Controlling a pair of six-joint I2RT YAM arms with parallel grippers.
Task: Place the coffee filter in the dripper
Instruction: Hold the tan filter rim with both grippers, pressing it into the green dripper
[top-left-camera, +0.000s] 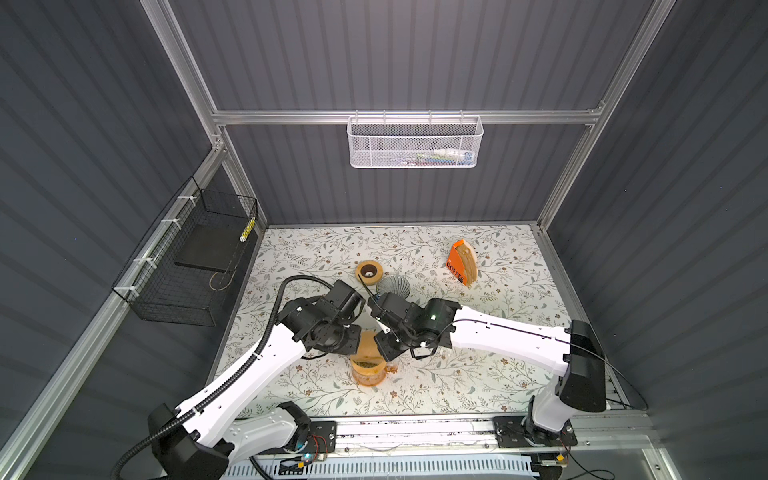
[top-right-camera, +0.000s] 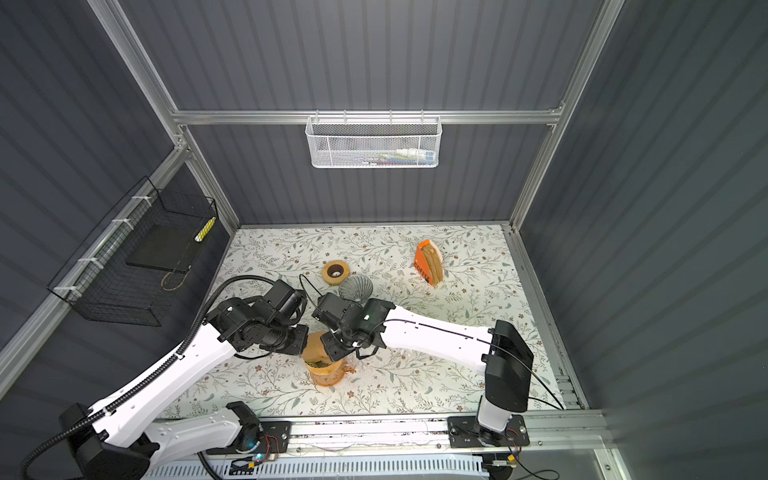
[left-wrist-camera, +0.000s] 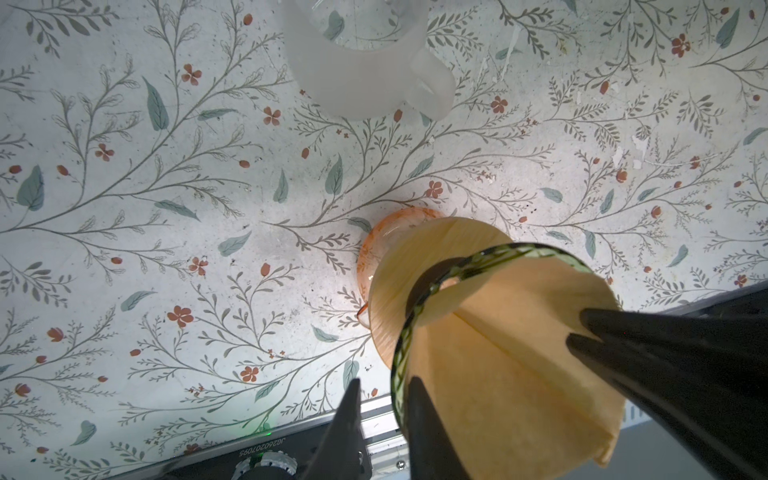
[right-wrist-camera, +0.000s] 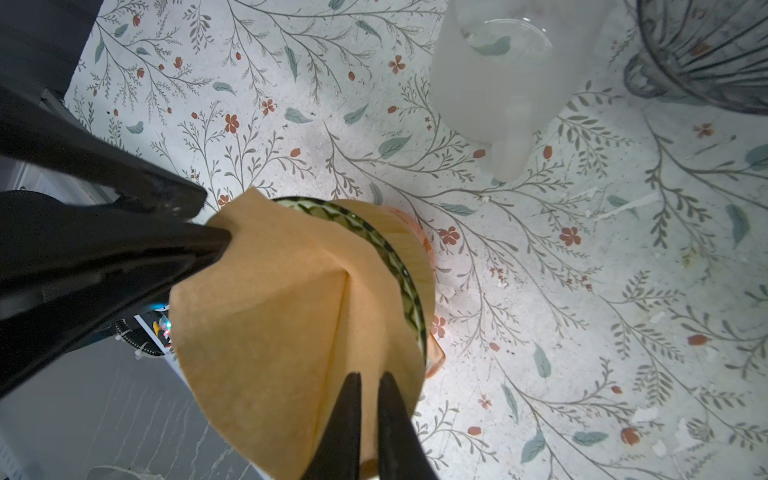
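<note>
two hands flank the coffee filter: right hand pinches its edge, left hand open astride the dripper rim.

Both top views look steeply down from high above the front edge and take in the whole table, which fills the lower half of the frame. They share almost the entire scene. Each wrist camera looks down at close range, from opposite sides, onto the coffee filter and dripper, their shared area.
</note>
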